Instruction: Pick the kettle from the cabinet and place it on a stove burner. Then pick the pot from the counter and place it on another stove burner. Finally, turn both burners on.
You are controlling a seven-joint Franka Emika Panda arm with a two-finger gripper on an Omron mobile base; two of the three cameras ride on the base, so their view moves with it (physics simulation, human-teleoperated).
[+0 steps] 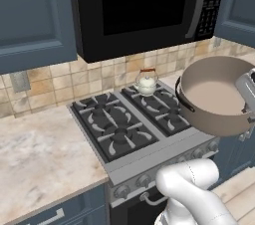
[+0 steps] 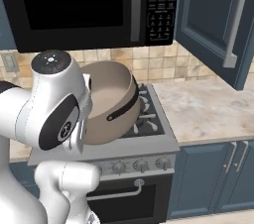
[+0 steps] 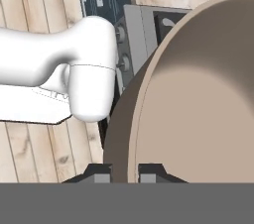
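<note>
Nearest the hand camera: gripper point(image 3: 125, 172) clamped on the rim of the pot point(image 1: 216, 94), one dark fingertip outside the taupe wall, the other inside against the pale interior. Held tilted in mid-air above the front right part of the stove point(image 1: 130, 124), clear of the grates, one black loop handle facing the right base camera.

Beyond, three stove burners free in the left base view: front left point(image 1: 121, 137), back left point(image 1: 101, 105) and front right point(image 1: 172, 115). Kettle point(image 1: 146, 82) seated upright on the back right burner, just in front of the tiled wall. Farther back and above, black microwave point(image 1: 142, 7); to its right, cabinet point(image 2: 218, 20) with its door swung open.

Judged best for this step: level the pot before lowering, centre it over the front right grate, keep it well apart from the kettle, and release only once the base sits flat on the cast iron.

Hard to make out: pot's far handle and underside hidden; front right burner largely covered by arm and pot in the right base view; cabinet interior out of sight; knob positions point(image 2: 140, 165) too small to read.
</note>
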